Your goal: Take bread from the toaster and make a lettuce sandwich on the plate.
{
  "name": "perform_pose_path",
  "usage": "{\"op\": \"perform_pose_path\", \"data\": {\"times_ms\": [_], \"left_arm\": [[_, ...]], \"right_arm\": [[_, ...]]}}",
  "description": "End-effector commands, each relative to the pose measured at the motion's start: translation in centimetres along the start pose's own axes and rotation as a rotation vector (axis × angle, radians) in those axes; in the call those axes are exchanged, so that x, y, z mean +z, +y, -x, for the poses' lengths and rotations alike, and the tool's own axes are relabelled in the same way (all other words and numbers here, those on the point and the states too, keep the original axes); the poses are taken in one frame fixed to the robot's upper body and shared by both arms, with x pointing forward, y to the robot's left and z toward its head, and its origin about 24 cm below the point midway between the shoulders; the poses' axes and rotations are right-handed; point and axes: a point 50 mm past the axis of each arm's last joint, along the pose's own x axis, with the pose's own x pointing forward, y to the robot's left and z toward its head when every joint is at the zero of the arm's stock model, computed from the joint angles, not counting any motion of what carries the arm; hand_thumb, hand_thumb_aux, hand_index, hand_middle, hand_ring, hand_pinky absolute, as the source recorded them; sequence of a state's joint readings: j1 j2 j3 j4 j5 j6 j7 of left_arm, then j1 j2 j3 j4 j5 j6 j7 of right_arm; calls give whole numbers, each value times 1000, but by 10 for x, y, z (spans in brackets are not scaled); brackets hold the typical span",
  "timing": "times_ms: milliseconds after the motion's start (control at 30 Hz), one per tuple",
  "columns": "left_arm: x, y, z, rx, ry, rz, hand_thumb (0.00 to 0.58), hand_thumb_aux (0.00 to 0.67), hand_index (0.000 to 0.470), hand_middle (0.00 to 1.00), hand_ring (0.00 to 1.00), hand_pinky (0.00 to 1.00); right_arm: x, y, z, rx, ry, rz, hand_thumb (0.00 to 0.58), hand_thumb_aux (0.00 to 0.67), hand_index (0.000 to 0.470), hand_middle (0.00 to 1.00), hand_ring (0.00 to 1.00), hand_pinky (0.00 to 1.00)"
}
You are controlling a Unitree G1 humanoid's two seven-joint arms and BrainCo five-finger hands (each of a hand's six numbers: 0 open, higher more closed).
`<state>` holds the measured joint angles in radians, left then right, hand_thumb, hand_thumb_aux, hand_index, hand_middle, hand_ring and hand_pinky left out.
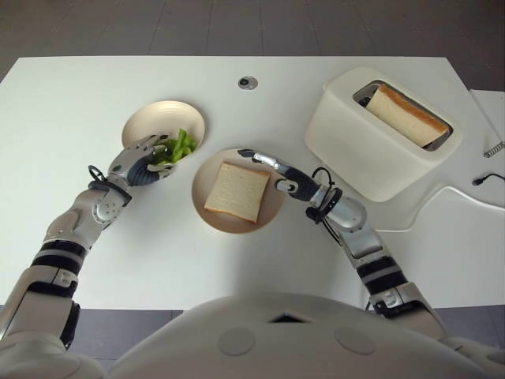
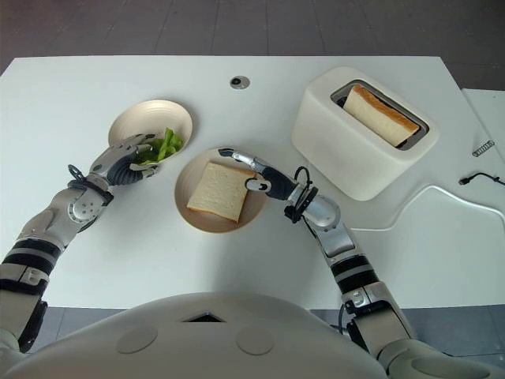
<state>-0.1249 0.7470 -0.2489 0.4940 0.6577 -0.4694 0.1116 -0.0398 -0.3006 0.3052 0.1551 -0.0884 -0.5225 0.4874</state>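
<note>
Beige round plate (image 1: pixel 229 226) carries a white bread slice (image 1: pixel 237 191), the flat, empty right robot hand (image 1: pixel 278 174) over its rim. Left robot hand (image 1: pixel 140 164) reaches for green lettuce leaves (image 1: pixel 181 145) in a small beige dish (image 1: pixel 150 118); cream toaster (image 1: pixel 355 154) holds another slice (image 1: pixel 406 116).

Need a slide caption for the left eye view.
Left hand reaches for lettuce in the small dish; open right hand beside bread slice on plate; second slice in toaster.

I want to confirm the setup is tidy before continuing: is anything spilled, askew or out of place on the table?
Nothing stands out. One bread slice lies flat on the plate, a second slice stands in the toaster, and the lettuce sits in its dish, with the open left hand at it. Nothing is spilled.
</note>
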Motion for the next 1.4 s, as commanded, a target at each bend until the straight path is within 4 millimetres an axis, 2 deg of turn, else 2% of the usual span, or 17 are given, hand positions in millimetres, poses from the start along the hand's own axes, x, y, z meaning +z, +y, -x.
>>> {"op": "perform_pose_path", "data": {"times_ms": [33, 100, 267, 333, 400, 433, 533, 733, 900, 1033, 1067, 1233, 1267, 1300, 1333, 1400], "left_arm": [[5, -11, 15, -121, -63, -38, 415, 313, 219, 0, 0, 0], [9, -12, 20, -144, -102, -19, 438, 339, 238, 0, 0, 0], [12, -17, 25, -181, -133, 12, 415, 313, 219, 0, 0, 0], [13, -11, 25, -138, -151, 36, 346, 244, 171, 0, 0, 0], [14, -1, 26, -88, -170, 64, 209, 134, 94, 0, 0, 0], [13, 4, 26, -65, -169, 72, 0, 0, 0, 0, 0, 0], [8, 12, 26, -29, -145, 80, 0, 0, 0, 0, 0, 0], [5, 11, 25, -25, -142, 110, 0, 0, 0, 0, 0, 0], [6, 8, 15, -18, -131, 104, 0, 0, 0, 0, 0, 0], [5, 31, 2, 176, -104, 189, 0, 0, 0, 0, 0, 0], [4, 33, 0, 189, -91, 190, 45, 26, 18, 0, 0, 0], [9, 12, -8, 72, -83, 169, 124, 76, 53, 0, 0, 0], [12, 7, -10, 43, -90, 170, 220, 142, 100, 0, 0, 0], [14, 3, -12, 19, -94, 167, 371, 268, 188, 0, 0, 0], [15, -1, -13, -4, -94, 165, 449, 352, 247, 0, 0, 0], [15, -8, -16, -49, -82, 158, 500, 420, 295, 0, 0, 0]], "right_arm": [[6, -7, 2, -26, -26, 8, 0, 0, 0, 0, 0, 0], [10, -9, 2, -40, -51, 3, 0, 0, 0, 0, 0, 0], [10, -9, 2, -38, -58, 1, 0, 0, 0, 0, 0, 0], [10, -9, 2, -36, -57, 0, 0, 0, 0, 0, 0, 0], [10, -9, 2, -34, -57, 1, 0, 0, 0, 0, 0, 0], [10, -9, 2, -35, -57, 1, 0, 0, 0, 0, 0, 0], [9, -8, 2, -34, -55, 1, 0, 0, 0, 0, 0, 0], [7, -6, 2, -25, -48, 3, 0, 0, 0, 0, 0, 0], [7, -5, 2, -21, -46, 4, 0, 0, 0, 0, 0, 0], [6, -1, 2, -13, -46, -3, 0, 0, 0, 0, 0, 0], [6, 0, 2, -12, -45, -3, 0, 0, 0, 0, 0, 0], [6, 0, 2, -8, -45, -2, 0, 0, 0, 0, 0, 0], [6, 0, 2, -8, -44, -1, 0, 0, 0, 0, 0, 0], [6, 1, 2, -8, -43, 0, 0, 0, 0, 0, 0, 0], [5, 1, 2, -7, -42, 0, 0, 0, 0, 0, 0, 0], [5, 2, 2, -6, -41, 0, 0, 0, 0, 0, 0, 0]]}}
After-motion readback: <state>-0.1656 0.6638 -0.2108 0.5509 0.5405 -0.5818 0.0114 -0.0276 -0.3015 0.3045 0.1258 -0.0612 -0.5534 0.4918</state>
